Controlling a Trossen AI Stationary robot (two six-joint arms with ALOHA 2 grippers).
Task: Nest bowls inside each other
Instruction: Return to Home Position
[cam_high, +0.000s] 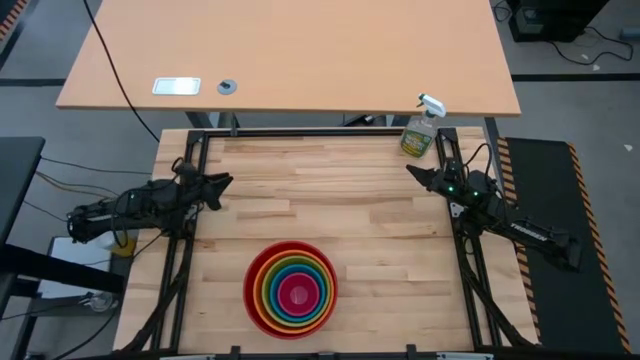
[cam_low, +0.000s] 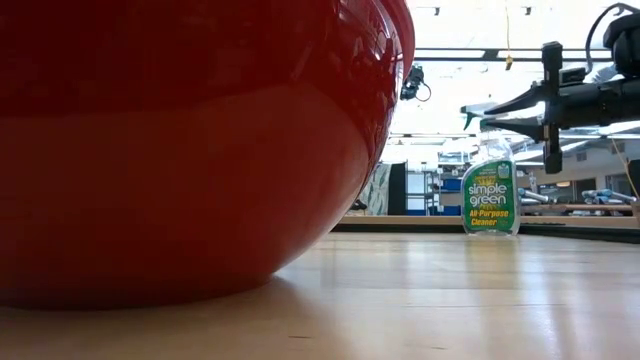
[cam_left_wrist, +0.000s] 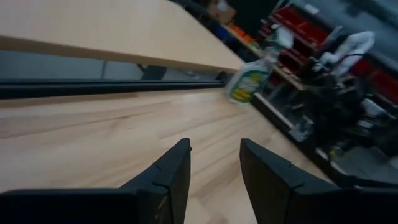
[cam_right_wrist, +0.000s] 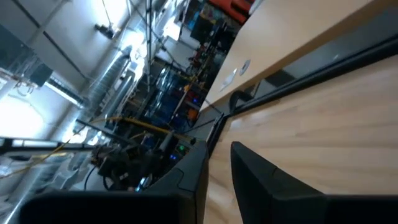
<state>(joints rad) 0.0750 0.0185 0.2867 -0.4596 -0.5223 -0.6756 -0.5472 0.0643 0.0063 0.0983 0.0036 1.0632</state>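
All six bowls (cam_high: 291, 288) are seen nested at the near edge of the table (cam_high: 380, 230) — red outermost, pink innermost — so nesting is judged complete. Farther back, the left gripper (cam_high: 222, 184) and right gripper (cam_high: 415, 173) are held at the sides, jaws narrowly parted and empty.

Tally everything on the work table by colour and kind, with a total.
Red bowl: 1
Orange bowl: 1
Yellow bowl: 1
Lime green bowl: 1
Blue bowl: 1
Pink bowl: 1
Spray bottle: 1
Total: 7
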